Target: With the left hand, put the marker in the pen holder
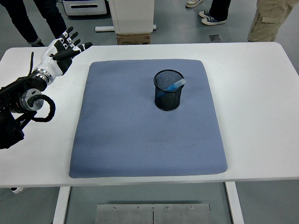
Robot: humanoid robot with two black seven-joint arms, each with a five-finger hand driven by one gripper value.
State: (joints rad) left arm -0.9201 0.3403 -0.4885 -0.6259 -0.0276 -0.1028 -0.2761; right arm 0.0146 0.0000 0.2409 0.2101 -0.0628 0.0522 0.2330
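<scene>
The robot's black left arm (18,105) is reaching in from the table's left edge, angling toward the far left corner. Its white, black-tipped five-fingered left hand (60,50) is hovering above the table surface near that corner, holding nothing. The fingers (71,36) are spreading apart and pointing up and away from the robot, the thumb sticking out to the side. A black cable loop (41,108) is hanging beside the wrist.
</scene>
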